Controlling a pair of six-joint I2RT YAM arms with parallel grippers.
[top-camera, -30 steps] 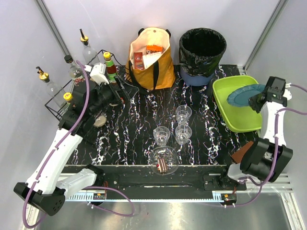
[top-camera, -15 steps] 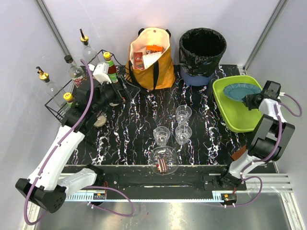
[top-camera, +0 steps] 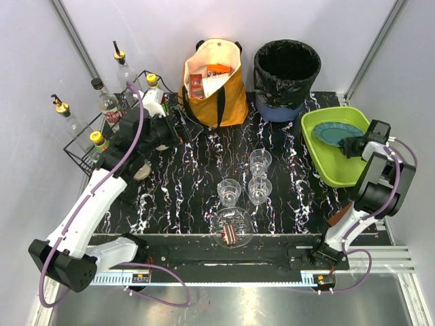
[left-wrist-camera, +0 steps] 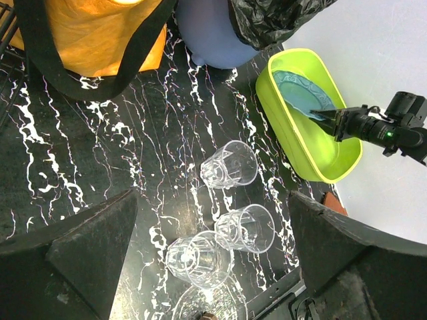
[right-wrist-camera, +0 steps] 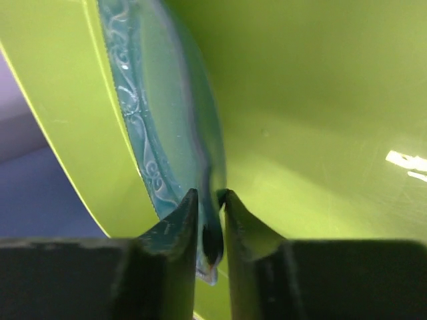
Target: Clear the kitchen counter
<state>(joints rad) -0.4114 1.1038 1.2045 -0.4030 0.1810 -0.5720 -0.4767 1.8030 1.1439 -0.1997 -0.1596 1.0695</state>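
The right wrist view shows the right gripper [right-wrist-camera: 210, 200] flanking the teal plate [right-wrist-camera: 133, 113], pinch uncertain; the left gripper [left-wrist-camera: 213, 197] gapes. Mid-frame, the kitchen counter [top-camera: 190, 170] is black, white-veined.

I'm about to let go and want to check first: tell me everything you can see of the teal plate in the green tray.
The teal plate is round and glossy, with a raised scroll pattern around its border. It looks like glazed ceramic or hard plastic. It sits tilted at the far end of the lime-green tray, leaning toward the tray's wall. The right hand has its fingers on either side of the plate's near rim. Whether they actually clamp it is unclear.
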